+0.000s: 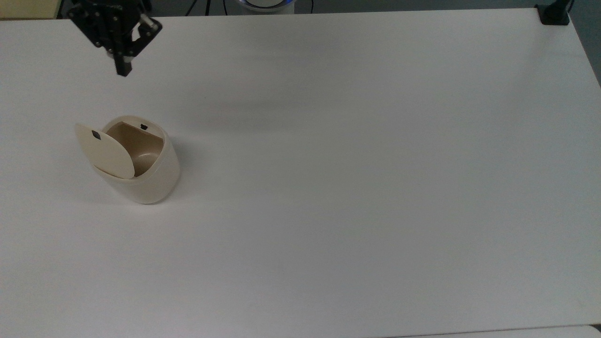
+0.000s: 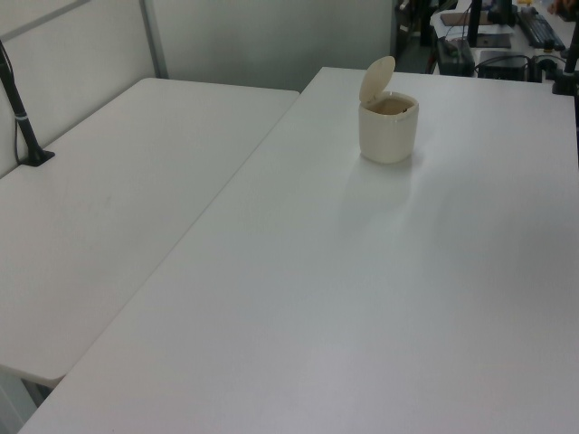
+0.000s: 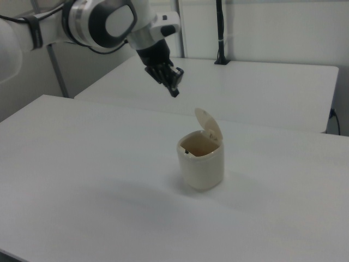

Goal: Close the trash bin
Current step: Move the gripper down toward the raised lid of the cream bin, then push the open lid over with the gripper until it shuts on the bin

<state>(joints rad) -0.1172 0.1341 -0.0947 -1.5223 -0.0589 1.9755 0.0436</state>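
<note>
Cream plastic trash bin (image 1: 141, 162) stands upright on the white table (image 1: 357, 178), toward the top view's left, its hinged lid (image 1: 105, 150) raised and leaning to the top view's left. The top view shows its tan inside; the left view shows the lid's rounded face. Black gripper (image 1: 124, 70) hangs beyond it, apart, fingers pressed together.

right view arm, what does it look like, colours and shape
The arm has rounded glossy white shells with a dark grey disc-shaped joint cap and a black band near the right view's left edge. It narrows to a black end effector with slim dark fingers; in the top view the end effector looks like angular black metal with a small silvery part.
</note>
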